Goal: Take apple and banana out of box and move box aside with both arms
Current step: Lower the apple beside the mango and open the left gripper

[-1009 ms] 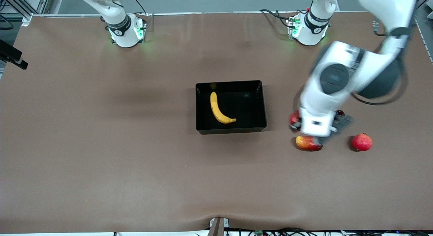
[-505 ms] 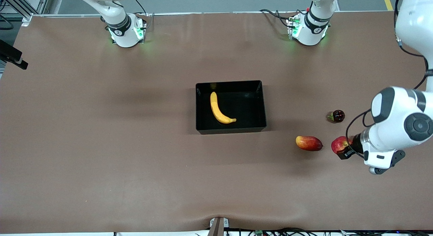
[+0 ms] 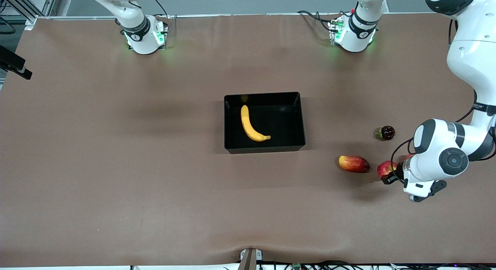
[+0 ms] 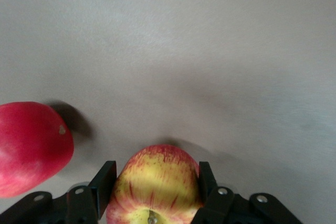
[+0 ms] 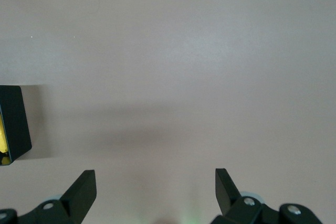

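Note:
The black box [image 3: 299, 119] stands mid-table with the yellow banana [image 3: 250, 124] lying inside it. My left gripper [image 3: 388, 174] is low over the table at the left arm's end, shut on the small red-and-yellow streaked apple [image 3: 385, 168]. In the left wrist view the fingers [image 4: 105, 178] press both sides of the apple [image 4: 155, 182]. My right gripper [image 5: 156, 192] hangs open over bare table with nothing between its fingers. A corner of the box [image 5: 13, 121] shows at the edge of the right wrist view.
An oblong red-yellow mango [image 3: 353, 164] lies beside the held apple, toward the box. A small dark round fruit [image 3: 386, 133] sits farther from the front camera. The left arm's elbow [image 3: 449, 157] hangs over that end.
The left arm has swung from over the mango out to its own end of the table. In the last half second the gripped apple has shifted slightly toward the mango. The right arm waits unmoved.

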### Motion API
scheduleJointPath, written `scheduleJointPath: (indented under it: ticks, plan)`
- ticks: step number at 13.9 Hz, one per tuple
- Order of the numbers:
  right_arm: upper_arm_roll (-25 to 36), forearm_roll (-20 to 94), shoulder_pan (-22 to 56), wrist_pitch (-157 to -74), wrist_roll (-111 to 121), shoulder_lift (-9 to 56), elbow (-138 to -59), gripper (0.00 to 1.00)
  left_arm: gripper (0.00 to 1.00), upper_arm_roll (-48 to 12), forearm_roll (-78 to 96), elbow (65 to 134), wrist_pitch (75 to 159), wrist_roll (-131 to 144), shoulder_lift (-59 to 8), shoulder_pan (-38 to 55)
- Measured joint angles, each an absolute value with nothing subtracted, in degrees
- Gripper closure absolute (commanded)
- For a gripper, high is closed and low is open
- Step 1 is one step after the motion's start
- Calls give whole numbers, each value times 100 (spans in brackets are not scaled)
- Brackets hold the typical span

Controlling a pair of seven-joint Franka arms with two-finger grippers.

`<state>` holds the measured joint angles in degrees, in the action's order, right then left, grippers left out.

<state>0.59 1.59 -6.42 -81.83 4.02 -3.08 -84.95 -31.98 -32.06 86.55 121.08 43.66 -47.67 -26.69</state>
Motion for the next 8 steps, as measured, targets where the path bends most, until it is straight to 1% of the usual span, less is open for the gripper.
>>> scheduleJointPath:
  ticks: [1,5,6,8]
  plan:
    - [59,159,-642,-8183,402,-308,-8495,0,0,-3182,-3208,8680,12133,4347,-4795,-2685]
    - [59,159,-642,-8183,402,-308,-8495,0,0,-3287,-3211,8684,12112,4217,-4698,-2689]
    - [59,159,-642,-8183,402,-308,-8496,0,0,-3433,-3211,8671,11954,4200,-4577,-2698]
    - [59,159,-642,-8183,402,-307,-8496,0,0,-3944,-3211,8627,11379,4201,-4211,-2703]
